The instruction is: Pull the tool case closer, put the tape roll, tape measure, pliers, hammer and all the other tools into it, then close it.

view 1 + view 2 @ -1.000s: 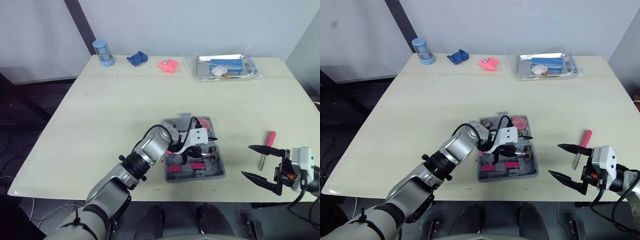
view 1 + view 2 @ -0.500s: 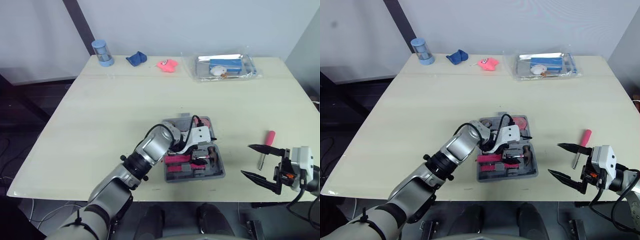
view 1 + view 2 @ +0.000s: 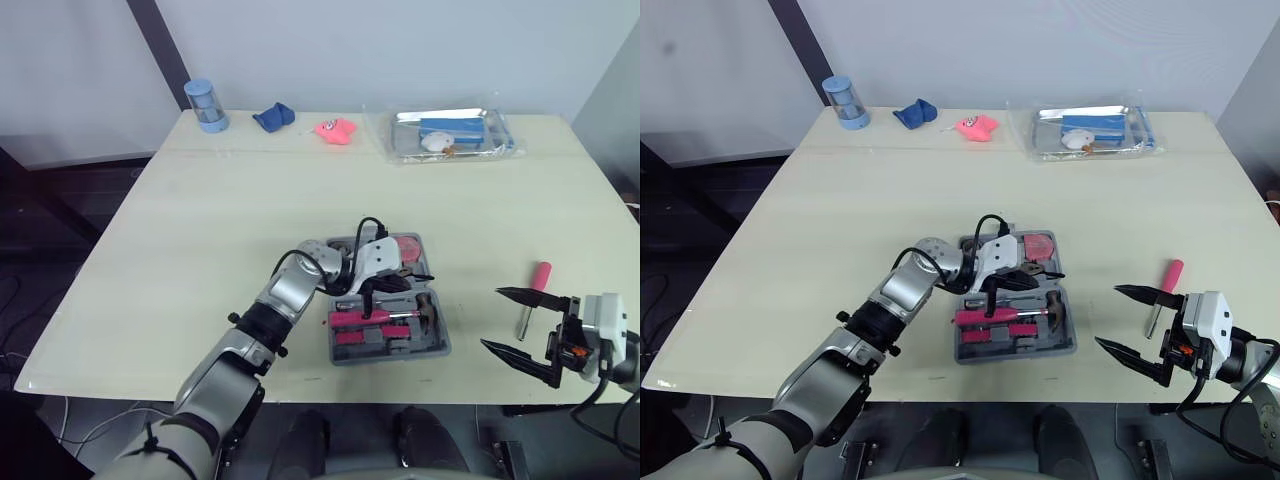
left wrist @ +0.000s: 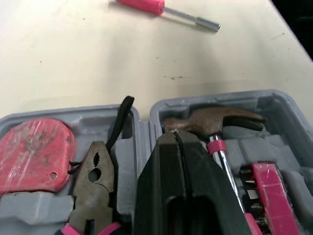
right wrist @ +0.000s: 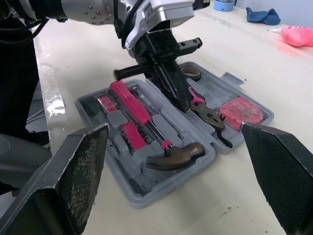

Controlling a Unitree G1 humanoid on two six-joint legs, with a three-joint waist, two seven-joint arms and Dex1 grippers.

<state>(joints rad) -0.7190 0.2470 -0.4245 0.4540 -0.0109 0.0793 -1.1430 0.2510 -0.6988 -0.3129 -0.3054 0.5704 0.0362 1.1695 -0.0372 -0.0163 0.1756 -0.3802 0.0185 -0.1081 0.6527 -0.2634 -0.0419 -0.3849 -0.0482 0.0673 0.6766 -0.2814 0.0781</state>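
My left hand (image 4: 175, 136) hangs over the open grey plastic tool case (image 3: 392, 352). Its two black fingers are pressed together with nothing between them, and the tips are just above the pink-handled hammer (image 4: 215, 120), which lies in the near half of the case. In the far half lie the pliers with pink grips (image 4: 93, 181), the pink tape measure (image 4: 32, 154) and a dark tape roll (image 5: 190, 72). Seen from above, my left hand and its cable cover the middle of the case.

A pink-handled screwdriver (image 3: 533, 285) lies on the bare desk to the right of the case, near my right hand (image 3: 492, 320). That hand's fingers are spread wide and hold nothing, by the desk's front right corner.

Along the far edge, well apart from the case, are a blue cylindrical container (image 3: 205, 105), a crumpled blue cloth (image 3: 273, 117), a small pink object (image 3: 336, 130) and a clear plastic bag holding a metal tray (image 3: 450, 132).

The case sits near the front edge of the pale wooden desk (image 3: 230, 220). Behind it is a plain light wall (image 3: 400, 40) with a dark slanted post (image 3: 160, 50), and dark floor (image 3: 50, 220) lies to the left.
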